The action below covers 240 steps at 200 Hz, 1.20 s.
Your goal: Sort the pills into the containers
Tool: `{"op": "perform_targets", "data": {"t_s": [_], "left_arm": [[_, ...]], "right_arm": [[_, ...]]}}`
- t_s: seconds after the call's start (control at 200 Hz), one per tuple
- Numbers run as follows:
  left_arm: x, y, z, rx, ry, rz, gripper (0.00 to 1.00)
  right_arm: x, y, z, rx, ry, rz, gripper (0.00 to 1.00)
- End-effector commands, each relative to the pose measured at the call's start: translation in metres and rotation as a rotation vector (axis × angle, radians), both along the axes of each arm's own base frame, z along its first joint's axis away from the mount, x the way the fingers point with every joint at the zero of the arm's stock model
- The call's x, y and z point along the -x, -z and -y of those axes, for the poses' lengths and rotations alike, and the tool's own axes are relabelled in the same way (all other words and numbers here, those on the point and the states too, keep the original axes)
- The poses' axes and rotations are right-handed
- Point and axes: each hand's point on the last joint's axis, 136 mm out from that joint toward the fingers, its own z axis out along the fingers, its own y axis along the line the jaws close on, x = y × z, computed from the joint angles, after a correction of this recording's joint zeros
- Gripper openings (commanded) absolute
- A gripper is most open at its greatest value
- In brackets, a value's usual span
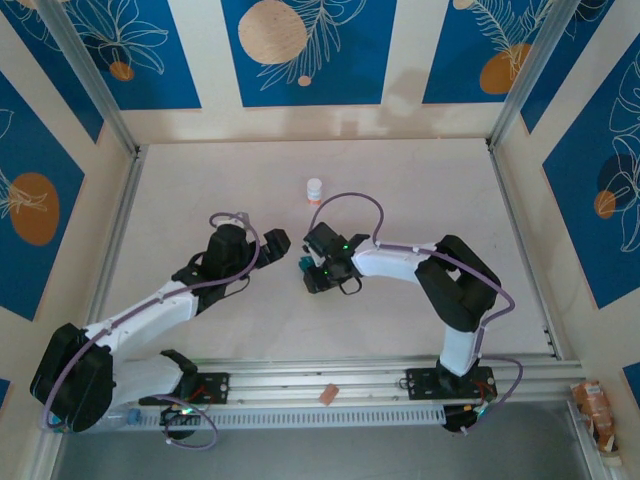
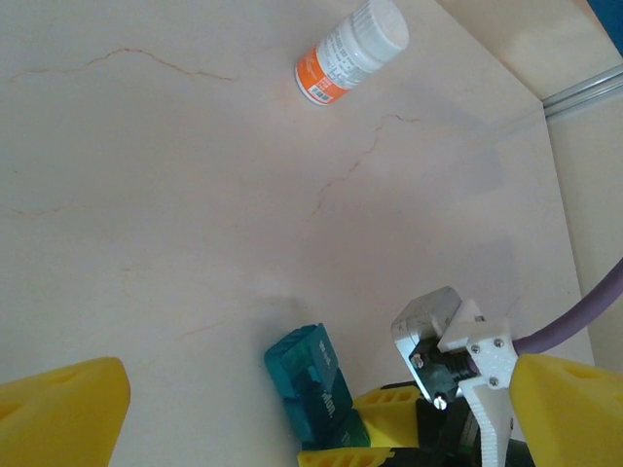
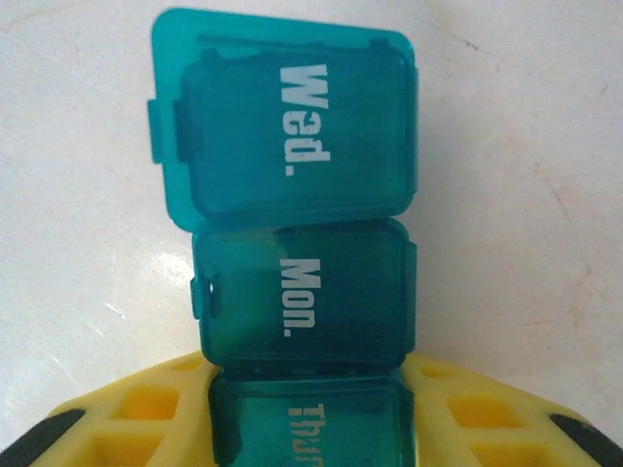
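Where blue panels (image 1: 303, 50) rise, pale veined table (image 1: 420, 190) — teal containers (image 3: 302, 292), rails (image 1: 300, 370).

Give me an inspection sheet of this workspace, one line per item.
Surface: pale table top with faint brown veins.
Job's things: teal containers, three joined compartments marked Wed., Mon., Thur.; pills: nothing seen.
Clutter: white bottle with orange band standing beyond the arms, apart from the containers; small brown scrap on the near rail.
Grippers: right gripper shut on the containers at the Thur. end; left gripper open, holding nothing, close beside them.
Cables: purple cable loops above the right arm; another runs along the left arm.
Surroundings: blue leaf-print wall panels, aluminium frame posts.
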Motion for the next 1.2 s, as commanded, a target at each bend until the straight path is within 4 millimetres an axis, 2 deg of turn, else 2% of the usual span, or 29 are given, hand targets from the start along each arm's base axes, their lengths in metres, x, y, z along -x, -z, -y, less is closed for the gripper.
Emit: {"op": "perform_targets", "data": {"t_s": [0.0, 0.05, 0.15, 0.365, 0.645, 0.825, 1.195], "left_arm": [[0.000, -0.003, -0.002, -0.003, 0.009, 0.020, 1.00], [0.001, -0.004, -0.002, -0.004, 0.010, 0.023, 1.00], [0.000, -0.003, -0.002, -0.003, 0.010, 0.024, 1.00], [-0.004, -0.006, -0.001, -0.002, 0.014, 0.031, 1.00], [-0.008, -0.017, 0.001, -0.004, 0.037, 0.047, 1.00], [-0.007, -0.021, 0.003, -0.018, 0.059, 0.051, 1.00], [-0.007, -0.015, 0.012, -0.040, 0.115, 0.025, 1.00]], "right_arm": [[0.007, 0.015, 0.012, 0.089, -0.012, -0.016, 0.53], [0.009, 0.017, 0.015, 0.104, -0.007, -0.017, 0.60], [0.013, 0.018, 0.021, 0.125, 0.007, -0.019, 0.65], [0.021, 0.020, 0.037, 0.178, 0.057, -0.026, 0.66], [0.015, 0.016, 0.066, 0.282, 0.159, -0.024, 0.66], [0.001, 0.013, 0.082, 0.304, 0.236, -0.031, 0.66], [-0.045, 0.003, 0.105, 0.190, 0.391, -0.075, 0.66]]}}
